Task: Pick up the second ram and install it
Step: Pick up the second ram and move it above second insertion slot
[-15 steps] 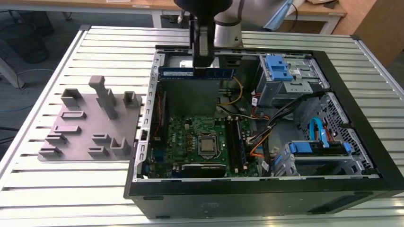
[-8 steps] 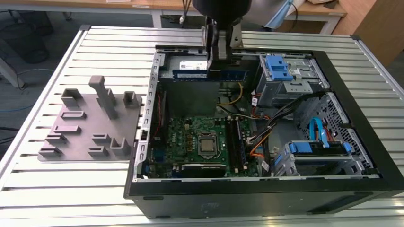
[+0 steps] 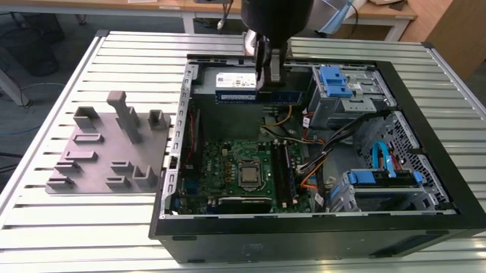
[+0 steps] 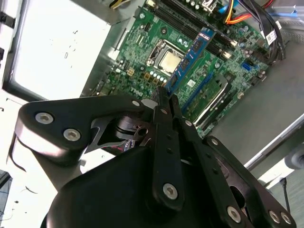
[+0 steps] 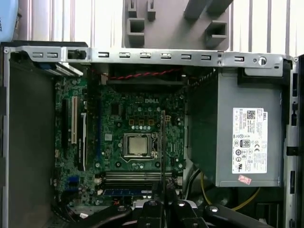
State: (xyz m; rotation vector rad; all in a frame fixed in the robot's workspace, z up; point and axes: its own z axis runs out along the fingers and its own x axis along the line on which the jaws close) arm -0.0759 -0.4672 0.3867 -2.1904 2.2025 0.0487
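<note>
Black gripper linkage fills the foreground of both wrist views. The gripper (image 4: 164, 95) has its fingers drawn in tight on the second ram (image 4: 192, 54), with only the thin board between them.

A slatted metal table (image 3: 68, 222) carries everything. On it lies an open computer case (image 3: 304, 242), its side panel off. The grey fixture block (image 3: 99, 153) sits just beside the case, on the exterior view's left. The green motherboard (image 3: 227, 165) lies flat on the case floor. The power supply (image 5: 247, 128), a grey box with a pale label, sits at one end of the case beside the motherboard.

In the exterior view the arm comes straight down from the top of the picture. The gripper (image 3: 267, 85) points down over the motherboard, beside the power supply. The second ram (image 3: 251, 97) hangs level at the fingertips, its length running from the exterior view's left to right, held near its middle. It is clear of the motherboard and touches nothing but the fingers.

In the first wrist view the second ram (image 5: 163, 142) shows edge-on as a thin line running out from the gripper (image 5: 163, 192). That line passes just beside the processor (image 5: 137, 145). Another blue stick (image 5: 126, 192) sits seated in a slot on the motherboard.
</note>
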